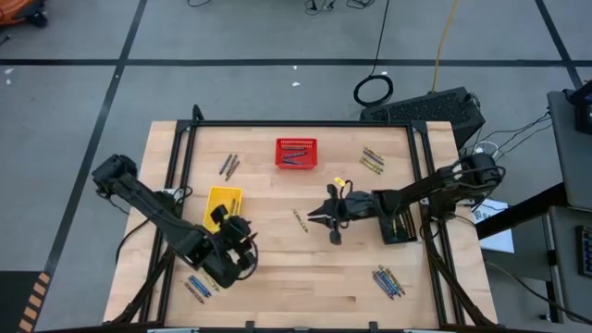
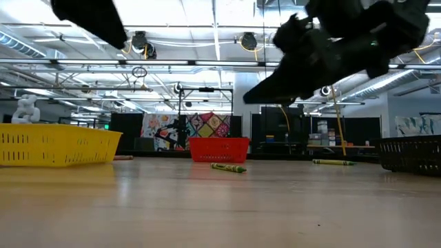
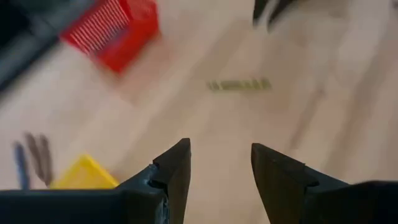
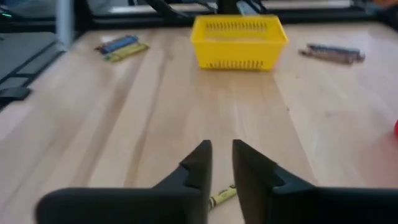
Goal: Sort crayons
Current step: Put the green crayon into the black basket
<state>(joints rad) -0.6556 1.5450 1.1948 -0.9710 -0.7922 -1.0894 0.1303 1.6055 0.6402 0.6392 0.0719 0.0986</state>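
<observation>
The right tool (image 1: pixel 326 218) hangs mid-frame, a little open and empty, near one crayon (image 1: pixel 300 220) on the surface (image 1: pixel 277 268). The left tool (image 1: pixel 242 242), lower left, is open and empty.

Three baskets (image 1: pixel 296 154); many crayons (image 1: pixel 300 220)

arms: two, dark, jointed | left tool (image 3: pixel 221 171): black tapered fingers (matte) | right tool (image 4: pixel 222 167): same

The tabletop (image 1: pixel 305 268) is pale wood planks, smooth with a soft sheen. The yellow basket (image 4: pixel 239 42) looks like plastic mesh; the red basket (image 1: pixel 296 154) likewise.
</observation>
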